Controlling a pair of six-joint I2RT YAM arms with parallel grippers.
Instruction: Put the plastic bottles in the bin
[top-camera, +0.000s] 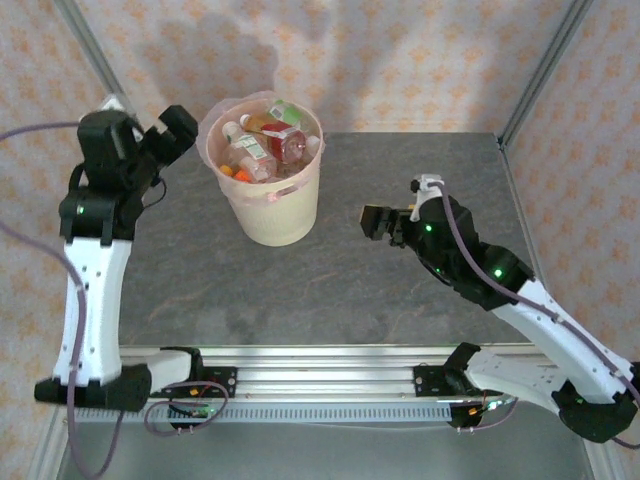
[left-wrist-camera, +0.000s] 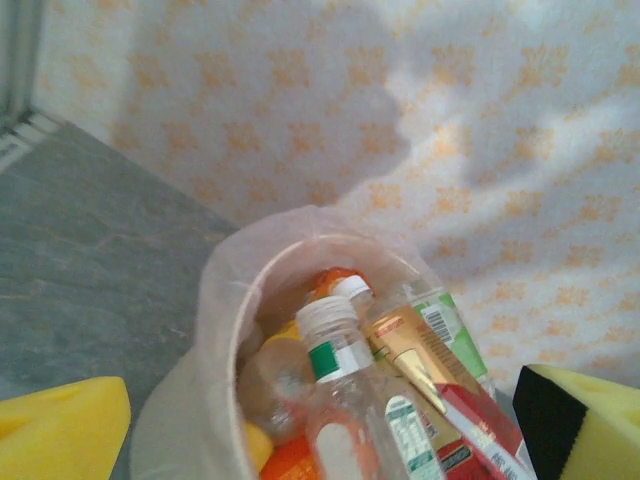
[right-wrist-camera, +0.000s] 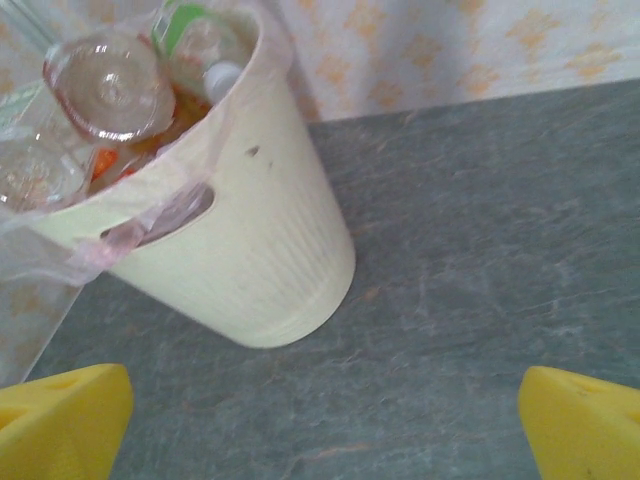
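- The tall round cream-white plastic bin (top-camera: 285, 215) with a thin pink bag liner stands on the grey stone-patterned tabletop (top-camera: 350, 290), in the far left part of it, close to the patterned wall.
- The small plastic bottles (top-camera: 265, 140) lie inside the bin, piled one on another up to its rim, some clear and some orange-tinted.
- From the left wrist view, one clear bottle with a white cap and a green band (left-wrist-camera: 330, 335) lies on top, and beside it lies a bottle with a red and gold label (left-wrist-camera: 440, 395).
- The left tool (top-camera: 172, 138) hangs in the air just beside the left side of the bin's rim; its yellow fingers (left-wrist-camera: 60, 430) stand wide apart and nothing is between them.
- The right tool (top-camera: 372, 220) is high over the tabletop, to the right of the bin and apart from it, and points toward it.
- Its yellow fingers (right-wrist-camera: 580, 420) also stand wide apart and hold nothing.
- The pink liner is folded over the rim and comes out through the handle slot (right-wrist-camera: 165, 215) in the bin's wall.
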